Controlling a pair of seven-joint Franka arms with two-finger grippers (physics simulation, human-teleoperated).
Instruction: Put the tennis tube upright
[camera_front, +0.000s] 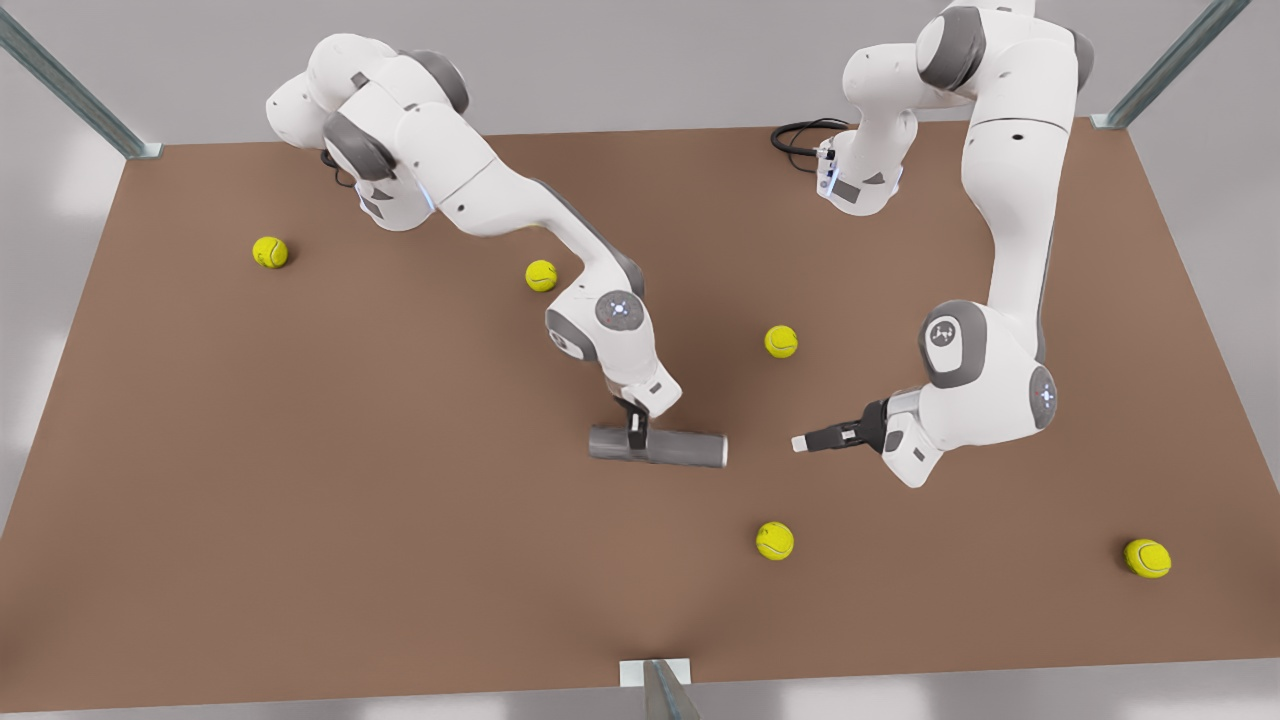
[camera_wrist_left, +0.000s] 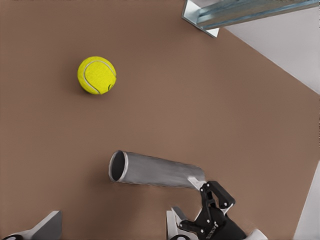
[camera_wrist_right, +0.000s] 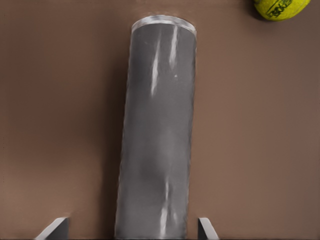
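Tennis tube (camera_front: 658, 447) lies flat, between fingers of right end effector (camera_front: 636, 434).

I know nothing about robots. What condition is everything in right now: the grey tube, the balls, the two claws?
tennis tube: lying on its side on the table, open end toward the left gripper.
right gripper: open, fingers either side of the tube.
left gripper: open, empty, apart from the tube's end.
tennis balls: five, loose on the table, none held.

Brown table (camera_front: 300, 500), grey metal posts (camera_front: 70, 90) at corners, pale surroundings, maybe floor.
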